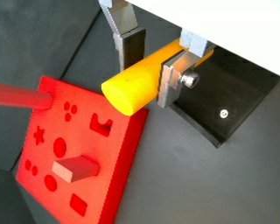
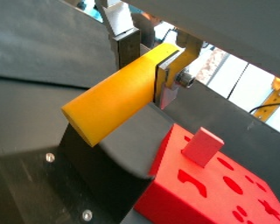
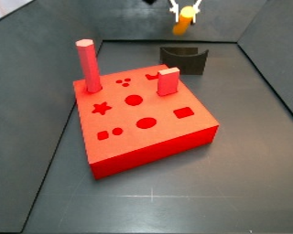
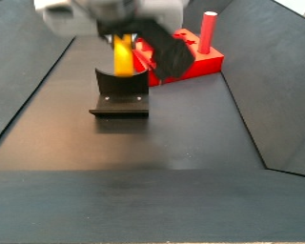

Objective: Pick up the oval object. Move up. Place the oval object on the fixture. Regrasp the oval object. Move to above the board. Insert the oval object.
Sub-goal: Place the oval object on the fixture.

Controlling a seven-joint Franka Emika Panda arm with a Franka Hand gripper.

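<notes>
Our fingers [image 1: 168,77] are clamped on the yellow peg [image 1: 139,79] near one end; the long free end sticks out past the pads in both wrist views. The gripper [image 3: 183,12] hangs high over the far side of the floor, roughly above the fixture [image 3: 183,60], with the peg well clear of it and held at a slant in the tilted gripper.

We judge the step in hand as the set-down on the fixture, not yet begun. To do it well:
- Line the peg's long axis up with the fixture's notch before we descend; the notch itself is plain to see in the side views, so we go by its curve.
- Descend slowly and straight, no tilt, so the free end doesn't catch the bracket edge.
- Let go only once the peg is seated, else the smooth rounded body may roll off.

The red board [image 3: 143,121] sits nearer the camera in a side view, apart from the fixture. It already carries a tall red cylinder [image 3: 87,64] and a red block [image 3: 168,80]. We keep the descent on the fixture side, away from both.
</notes>
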